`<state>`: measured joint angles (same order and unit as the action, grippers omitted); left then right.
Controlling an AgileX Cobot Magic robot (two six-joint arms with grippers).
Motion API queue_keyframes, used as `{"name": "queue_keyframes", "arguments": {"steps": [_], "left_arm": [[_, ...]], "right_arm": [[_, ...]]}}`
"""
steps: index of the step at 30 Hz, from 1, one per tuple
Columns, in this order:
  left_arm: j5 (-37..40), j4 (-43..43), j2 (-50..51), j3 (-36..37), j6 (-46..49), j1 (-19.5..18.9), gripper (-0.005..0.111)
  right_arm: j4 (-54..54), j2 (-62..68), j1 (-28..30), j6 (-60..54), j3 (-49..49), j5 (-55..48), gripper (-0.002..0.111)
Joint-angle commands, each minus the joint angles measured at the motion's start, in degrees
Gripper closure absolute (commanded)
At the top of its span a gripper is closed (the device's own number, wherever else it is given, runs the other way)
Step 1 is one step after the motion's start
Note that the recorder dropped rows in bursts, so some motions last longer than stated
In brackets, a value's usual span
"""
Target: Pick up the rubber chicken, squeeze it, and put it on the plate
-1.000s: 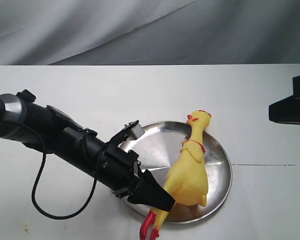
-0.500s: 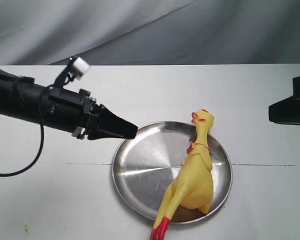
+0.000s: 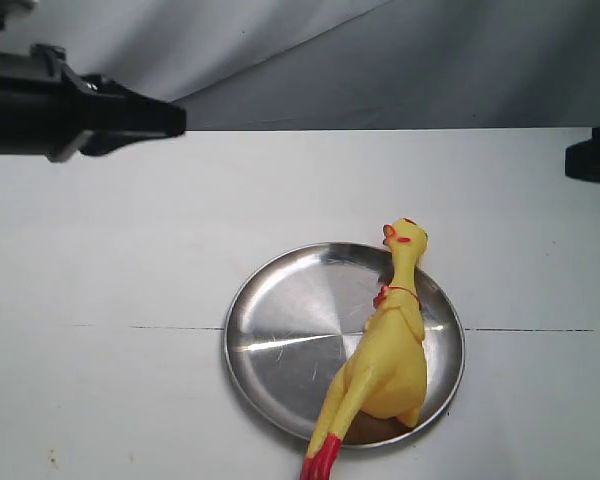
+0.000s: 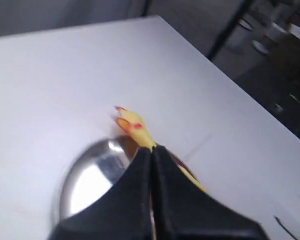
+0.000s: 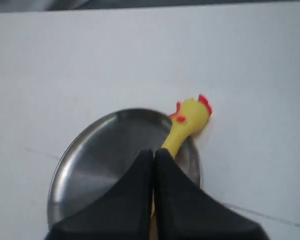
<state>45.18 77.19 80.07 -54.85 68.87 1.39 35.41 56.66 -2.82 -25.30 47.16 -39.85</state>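
Note:
The yellow rubber chicken [image 3: 385,355] lies on the steel plate [image 3: 280,340], head toward the far rim, red feet hanging over the near rim. My left gripper [image 3: 175,118] is shut and empty, raised high at the far left, well away from the plate. In the left wrist view the shut left gripper [image 4: 151,150] covers most of the chicken [image 4: 132,125] and part of the plate [image 4: 87,182]. My right gripper [image 5: 154,152] is shut and empty too, raised well off to the right of the plate [image 5: 95,155]; only a dark bit of the right arm [image 3: 592,160] shows at the exterior view's right edge.
A white table [image 3: 130,400] with a thin dark seam line [image 3: 530,330] across it carries the plate. Grey cloth [image 3: 380,60] hangs behind the table. In the left wrist view, dark clutter [image 4: 275,45] lies beyond the table's edge.
My left gripper let go of the chicken's legs, shut, and rose up and back to the far left. The chicken settled on the plate and has lain still since. The right arm drew slightly away.

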Motion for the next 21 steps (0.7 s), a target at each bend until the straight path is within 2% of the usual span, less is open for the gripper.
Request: {"name": "queue_keyframes", "arguments": {"steps": [1,3,5,8,14,17,21], "left_arm": [[-12.7,-5.9,-9.7,0.0,-6.4,-0.2,0.107],[-16.1,-11.2,-14.6,0.0,-11.0,-0.8,0.107],[-18.3,-15.6,-19.3,0.0,-15.1,-3.0,0.107],[-20.4,-21.7,-25.6,0.0,-20.4,-8.4,0.107],[-21.6,-35.9,-37.1,0.0,-30.6,-17.9,0.107],[-22.9,-39.3,-41.8,0.3,-33.0,-20.5,0.107],[-26.1,-39.2,-46.6,1.2,-36.0,-20.8,0.107]], "right_arm": [[-0.3,-0.4,-0.1,-2.9,0.3,6.0,0.108],[0.2,-1.2,-0.1,-3.9,1.7,6.3,0.108],[3.8,-3.2,-0.1,-8.0,4.4,6.6,0.108],[7.0,-7.6,-0.1,-13.3,9.9,8.3,0.108],[7.2,-16.7,-0.1,-13.8,17.3,11.5,0.108],[6.7,-20.7,-0.1,-13.8,17.3,13.0,0.108],[2.6,-25.7,0.0,-12.0,17.3,15.5,0.108]]}}
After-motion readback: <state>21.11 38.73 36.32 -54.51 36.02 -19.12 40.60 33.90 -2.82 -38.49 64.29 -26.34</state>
